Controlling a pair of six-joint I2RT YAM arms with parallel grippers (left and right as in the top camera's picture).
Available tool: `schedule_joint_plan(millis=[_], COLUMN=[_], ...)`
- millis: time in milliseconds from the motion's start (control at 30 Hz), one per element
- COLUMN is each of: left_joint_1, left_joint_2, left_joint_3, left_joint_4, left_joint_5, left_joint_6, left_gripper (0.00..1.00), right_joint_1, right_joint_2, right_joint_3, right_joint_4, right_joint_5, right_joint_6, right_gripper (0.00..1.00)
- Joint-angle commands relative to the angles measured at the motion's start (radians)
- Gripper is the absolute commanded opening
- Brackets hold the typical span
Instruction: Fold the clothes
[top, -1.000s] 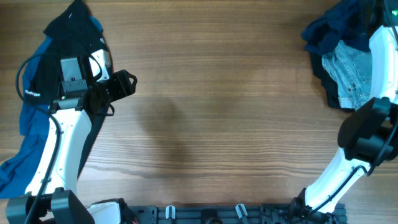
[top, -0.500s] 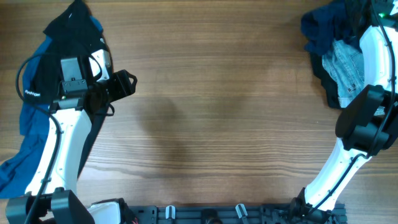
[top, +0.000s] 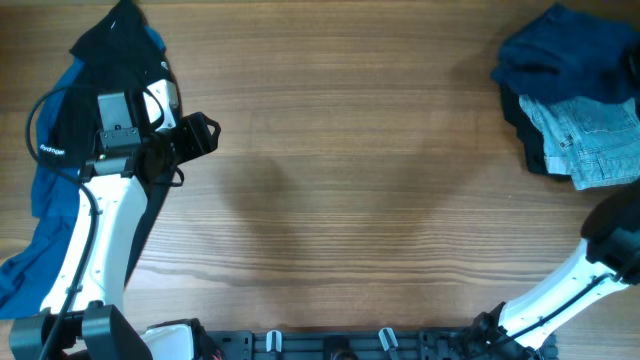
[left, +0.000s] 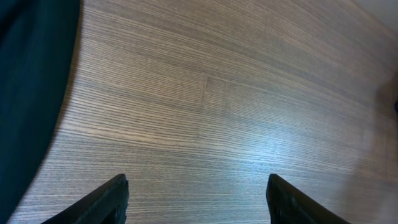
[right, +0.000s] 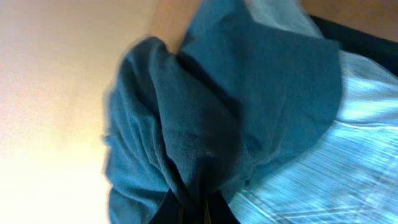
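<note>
Pinching a bunch of the dark navy-blue woven shorts (right: 205, 112), heaped on light-blue denim jeans (top: 590, 140) at the far right of the brown wooden table (top: 350, 150), my right gripper (right: 200, 210) is clamped shut while my left gripper (left: 196, 199) gapes empty; next, I judge, comes letting them go, still heaped there.

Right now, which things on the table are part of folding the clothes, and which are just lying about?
Part of the job:
shorts, pinched in the right gripper
jeans, partly under them
jacket, at the left
left gripper, open over bare wood

Not part of it:
table
black rail along the near edge
</note>
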Motion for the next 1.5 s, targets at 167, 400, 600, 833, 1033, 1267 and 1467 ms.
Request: schedule_joint_plan(millis=[167, 400, 600, 833, 1033, 1267, 1467], left_joint_1=[-0.004, -0.004, -0.004, -0.004, -0.004, -0.004, -0.004], left_joint_2=[0.008, 0.008, 0.008, 0.008, 0.008, 0.008, 0.008], left_joint_3=[0.001, 0.001, 0.001, 0.001, 0.001, 0.001, 0.001], left_joint_4=[0.000, 0.008, 0.011, 0.010, 0.002, -0.004, -0.003], left_joint_5=[0.032, 0.035, 0.036, 0.036, 0.035, 0.035, 0.035], left_joint_6=[-0.010, -0.010, -0.010, -0.010, -0.009, -0.009, -0.010], left_gripper=[0.71, 0.71, 0.71, 0.71, 0.72, 0.72, 0.72], right_joint_1=[-0.093, -0.232, -0.237, -0.237, -0.238, -0.218, -0.024], right_joint_2=[-0.029, -0.027, -0.027, -0.035, -0.082, -0.232, -0.224], right_joint_3=[0.002, 0.000, -0.097, -0.134, -0.025, -0.014, -0.025], right_joint_4=[-0.242, -0.287, -0.291, -0.291, -0.271, -0.103, 0.055], right_joint_5=[0.069, 0.024, 0.080, 0.061, -0.021, -0.218, -0.100], right_joint_6=[-0.221, -0.215, -0.170, -0.154, -0.148, -0.412, -0.916], right_gripper=[0.04, 0.04, 0.20, 0.89, 0.88, 0.89, 0.93])
